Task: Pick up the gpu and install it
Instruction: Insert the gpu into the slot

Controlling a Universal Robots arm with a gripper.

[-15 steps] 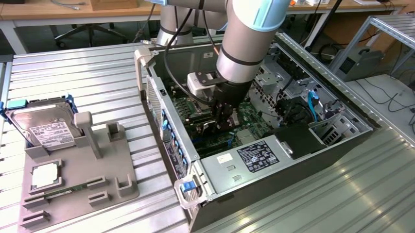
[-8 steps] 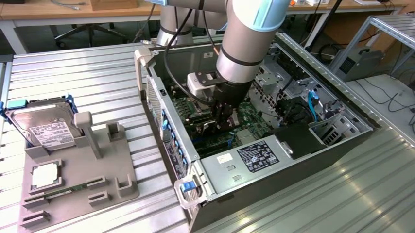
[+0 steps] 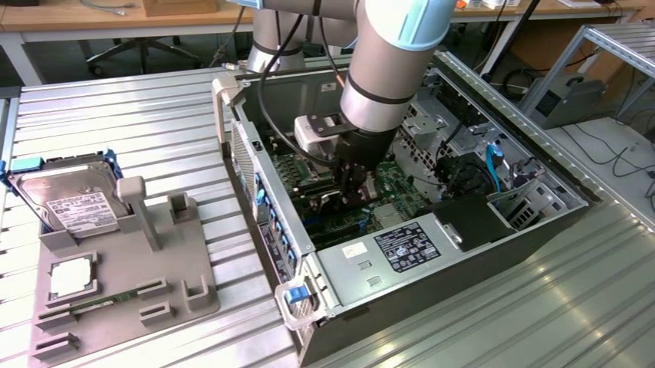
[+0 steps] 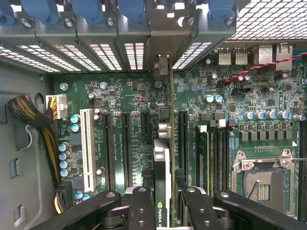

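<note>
The gpu (image 4: 162, 155) stands edge-on between my gripper's (image 4: 163, 194) two black fingers (image 4: 142, 199), which are shut on it. A green logo shows on its near end. The card runs along the green motherboard (image 4: 120, 96) among the long black slots, and its pale bracket end (image 4: 163, 64) reaches the rear slot openings. I cannot tell whether its edge sits in a slot. In the exterior view the gripper (image 3: 353, 198) is low inside the open computer case (image 3: 409, 253), with the dark card (image 3: 338, 205) just showing beneath it.
Left of the case in the exterior view, a grey holder (image 3: 123, 284) carries a silver hard drive (image 3: 67, 203) in a blue-edged frame, a processor (image 3: 70, 276) and a slim green memory stick (image 3: 97, 303). Braided cables (image 4: 29, 112) and a CPU socket (image 4: 261, 179) flank the slots.
</note>
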